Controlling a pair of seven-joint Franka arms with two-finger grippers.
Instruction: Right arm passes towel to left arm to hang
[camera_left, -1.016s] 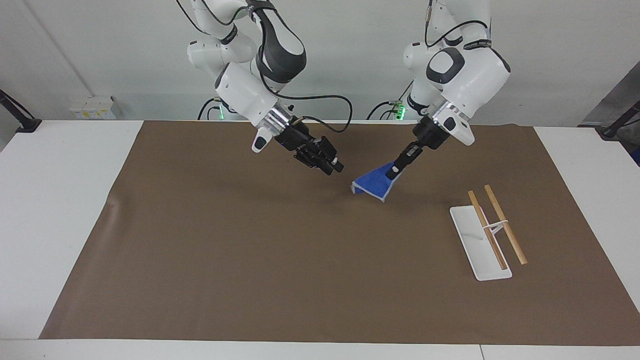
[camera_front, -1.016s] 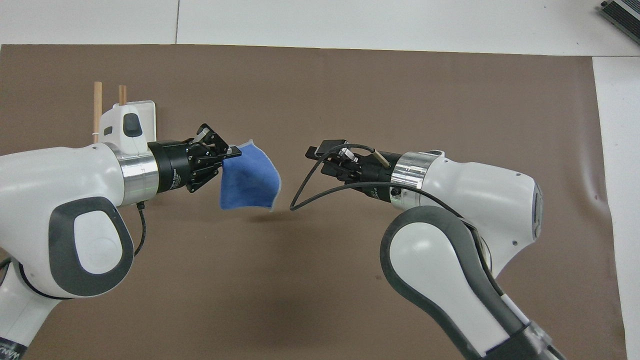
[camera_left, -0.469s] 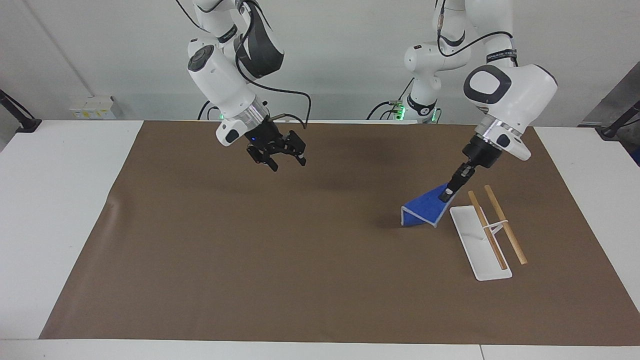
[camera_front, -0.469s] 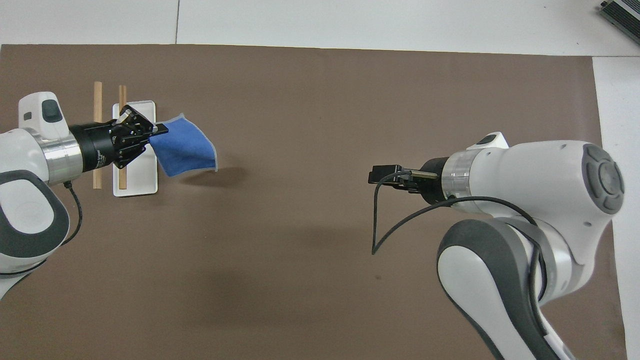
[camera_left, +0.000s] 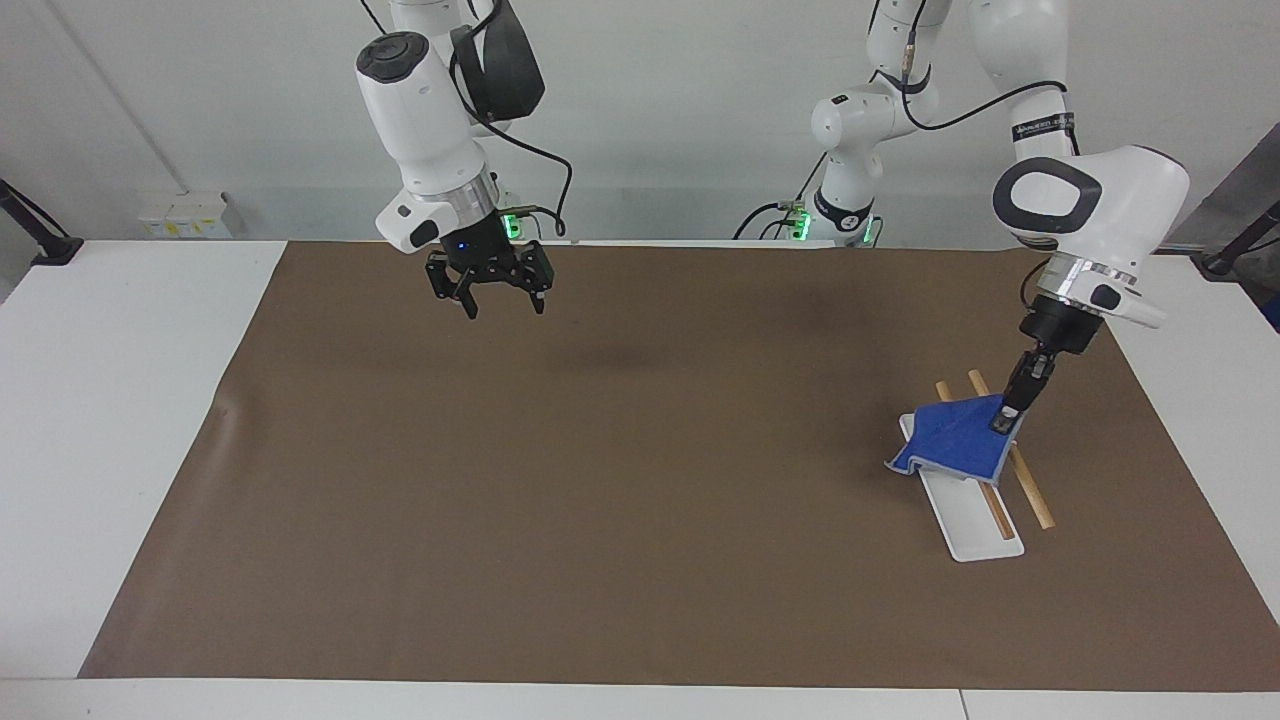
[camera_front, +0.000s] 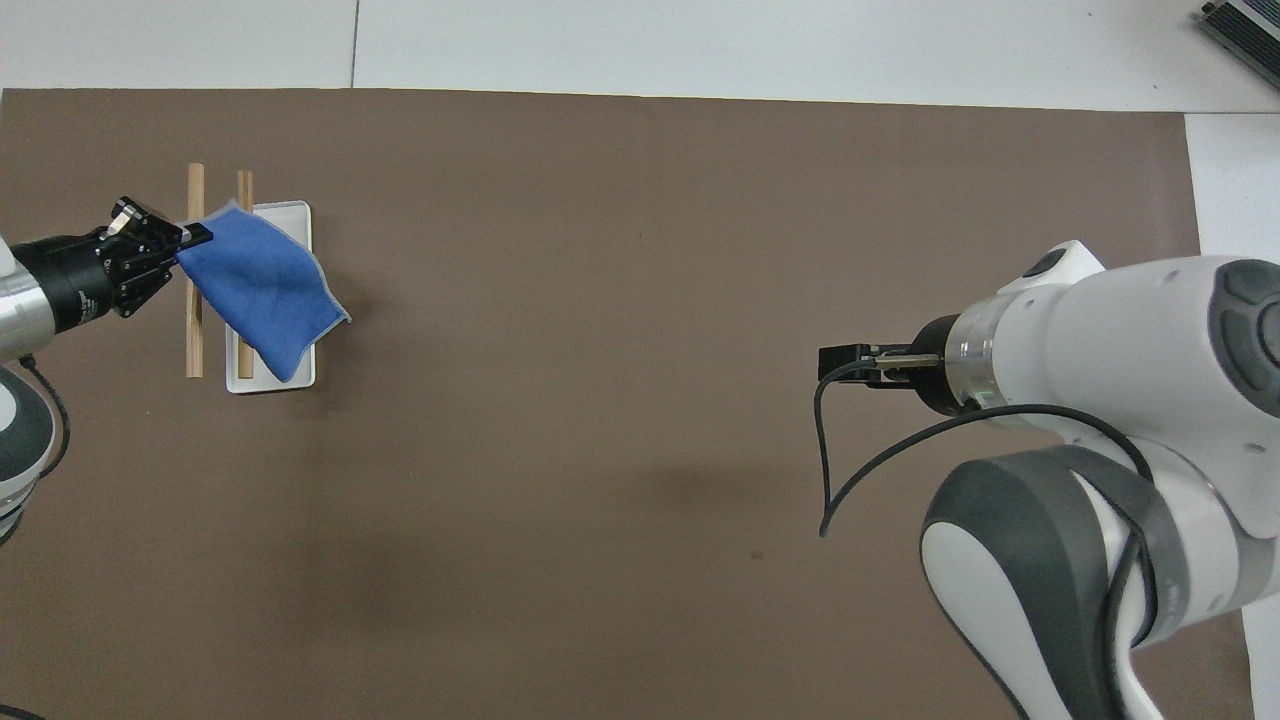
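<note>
Towel (camera_left: 950, 443): blue, pale-edged, one corner pinched, the rest draped over the rack's rods and white tray.
Left gripper (camera_left: 1003, 422): fingertips pressed together on the towel's corner, over the rack.
Rack (camera_left: 985, 540): white tray with two wooden rods (camera_left: 1030, 493), on the brown mat (camera_left: 560, 480) toward the left arm's end of the table.
Right gripper (camera_left: 497, 301): fingers spread, holding nothing, raised over the mat toward the right arm's end.

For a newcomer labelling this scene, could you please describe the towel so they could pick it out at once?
On the brown mat, look toward the left arm's end, where a white rack carries two wooden rods. The towel is draped over that rack, one corner pinched in the shut left gripper. It is the only blue, soft thing there.
</note>
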